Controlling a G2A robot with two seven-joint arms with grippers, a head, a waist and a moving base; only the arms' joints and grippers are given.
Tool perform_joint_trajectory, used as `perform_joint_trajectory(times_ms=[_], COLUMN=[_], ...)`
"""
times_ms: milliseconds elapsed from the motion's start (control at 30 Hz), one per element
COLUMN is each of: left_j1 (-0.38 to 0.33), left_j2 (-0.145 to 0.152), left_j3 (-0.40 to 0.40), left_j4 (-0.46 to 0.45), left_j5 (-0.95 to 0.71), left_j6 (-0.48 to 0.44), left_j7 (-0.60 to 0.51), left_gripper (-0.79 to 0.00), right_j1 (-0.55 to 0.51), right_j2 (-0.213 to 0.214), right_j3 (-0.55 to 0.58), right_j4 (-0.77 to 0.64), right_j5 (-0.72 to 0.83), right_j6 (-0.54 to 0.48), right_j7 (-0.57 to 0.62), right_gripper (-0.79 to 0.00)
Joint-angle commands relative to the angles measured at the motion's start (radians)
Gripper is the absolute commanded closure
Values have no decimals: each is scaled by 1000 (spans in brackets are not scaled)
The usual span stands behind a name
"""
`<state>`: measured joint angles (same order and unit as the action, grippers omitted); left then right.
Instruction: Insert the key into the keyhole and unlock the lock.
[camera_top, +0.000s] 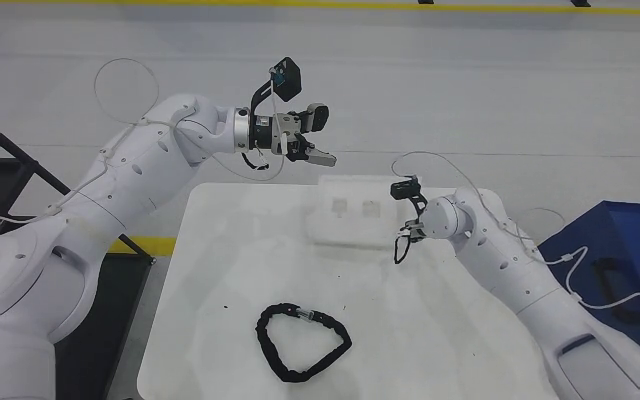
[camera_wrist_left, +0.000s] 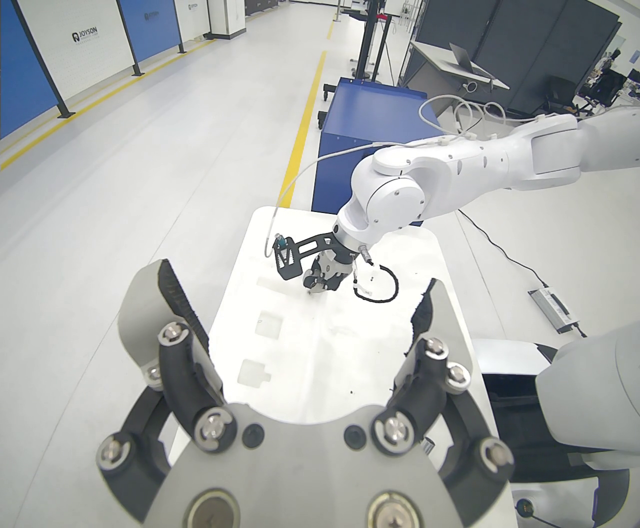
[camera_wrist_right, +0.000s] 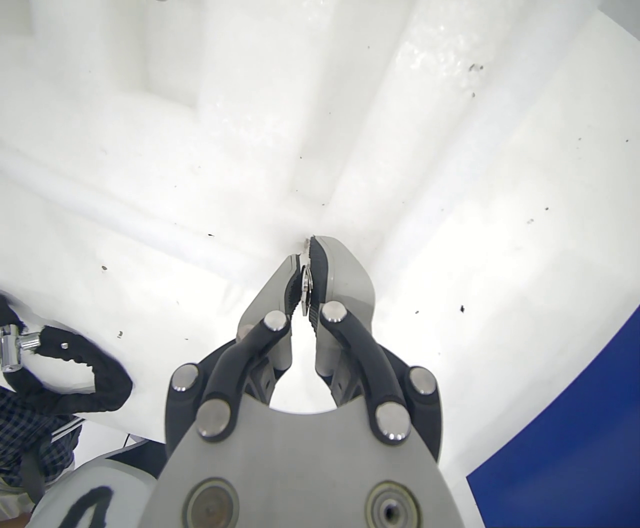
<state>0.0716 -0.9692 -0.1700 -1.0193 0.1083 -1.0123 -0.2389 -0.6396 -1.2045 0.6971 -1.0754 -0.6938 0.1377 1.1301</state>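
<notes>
A black fabric-covered chain lock lies in a loop on the white table near its front edge; its silver cylinder is at one end of the loop. My right gripper is shut on a small metal key, held upright between the pads, with the tips down at the edge of a white foam tray. My left gripper hangs open and empty above the table's far edge, facing the right gripper.
The foam tray has two shallow square recesses and sits at the back middle of the table. A blue cabinet stands beside the table on the right arm's side. Bare tabletop lies between tray and lock.
</notes>
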Motion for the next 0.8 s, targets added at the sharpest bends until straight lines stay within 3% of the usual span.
perform_joint_trajectory(times_ms=[0,500,767], left_j1=[0,0,0], left_j2=[0,0,0], left_j3=[0,0,0], left_j4=[0,0,0], left_j5=[-1,-1,-1], left_j6=[0,0,0], left_j7=[-1,-1,-1], left_gripper=[-785,-785,-785], right_j1=[4,96,135], right_j2=[-1,-81,-116], right_j3=[2,-98,-149], right_j4=[9,228,252], right_j5=[-7,-69,-156], right_j6=[-6,-43,-86], right_j7=[11,0,12], right_gripper=[0,0,0])
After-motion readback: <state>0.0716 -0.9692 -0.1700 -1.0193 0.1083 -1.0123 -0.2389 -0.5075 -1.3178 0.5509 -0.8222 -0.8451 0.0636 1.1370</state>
